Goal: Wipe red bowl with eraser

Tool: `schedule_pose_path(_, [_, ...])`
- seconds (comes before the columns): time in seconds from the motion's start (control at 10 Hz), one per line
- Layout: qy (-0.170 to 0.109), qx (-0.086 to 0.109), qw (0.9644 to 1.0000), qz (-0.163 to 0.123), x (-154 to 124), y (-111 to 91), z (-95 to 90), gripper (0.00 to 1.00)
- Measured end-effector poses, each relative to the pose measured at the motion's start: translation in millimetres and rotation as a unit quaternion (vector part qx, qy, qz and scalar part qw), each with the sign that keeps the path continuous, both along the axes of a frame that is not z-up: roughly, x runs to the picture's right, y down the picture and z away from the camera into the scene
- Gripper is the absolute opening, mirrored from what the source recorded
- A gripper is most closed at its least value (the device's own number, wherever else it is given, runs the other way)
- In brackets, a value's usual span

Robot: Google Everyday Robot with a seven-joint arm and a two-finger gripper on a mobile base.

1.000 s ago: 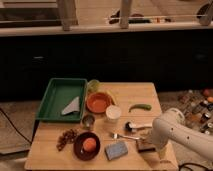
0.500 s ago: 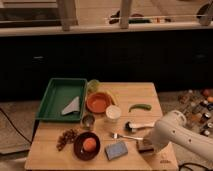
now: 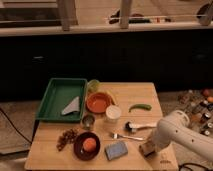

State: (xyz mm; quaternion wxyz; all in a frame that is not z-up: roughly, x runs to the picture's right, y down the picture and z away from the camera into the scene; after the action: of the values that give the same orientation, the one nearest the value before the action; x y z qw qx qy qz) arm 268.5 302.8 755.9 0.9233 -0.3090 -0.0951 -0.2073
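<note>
The red bowl [image 3: 98, 102] sits on the wooden table [image 3: 150, 95] behind the white cup [image 3: 113, 114], right of the green tray. The eraser [image 3: 145, 150] is a small brownish-tan block near the table's front right edge. My gripper [image 3: 149, 146], at the end of the white arm [image 3: 175, 131] that reaches in from the right, is down on the eraser and covers part of it. The gripper is well to the front right of the red bowl.
A green tray [image 3: 56, 100] holding a grey cloth [image 3: 72, 106] is at the left. A dark maroon bowl with an orange ball [image 3: 86, 146], a blue-grey pad [image 3: 116, 149], a fork [image 3: 125, 136], a white-handled tool [image 3: 141, 125], a green pepper [image 3: 139, 107] and a metal cup [image 3: 88, 121] lie between.
The white arm has shifted slightly to the right; the gripper stays at the eraser. The eraser has turned and shifted slightly; nothing else on the table has moved.
</note>
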Motion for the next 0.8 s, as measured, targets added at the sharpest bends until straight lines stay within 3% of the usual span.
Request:
schedule_pose_path(0.4, [-0.044,0.003,0.9988,-0.021,-11.9,-17.0,-15.8,0.00])
schedule_pose_path(0.7, [-0.089,0.010,0.9943,-0.057,-31.9,-33.8,-26.8,0.00])
schedule_pose_path(0.8, [-0.108,0.014,0.9912,-0.075,-42.8,-45.3,-34.1,0.00])
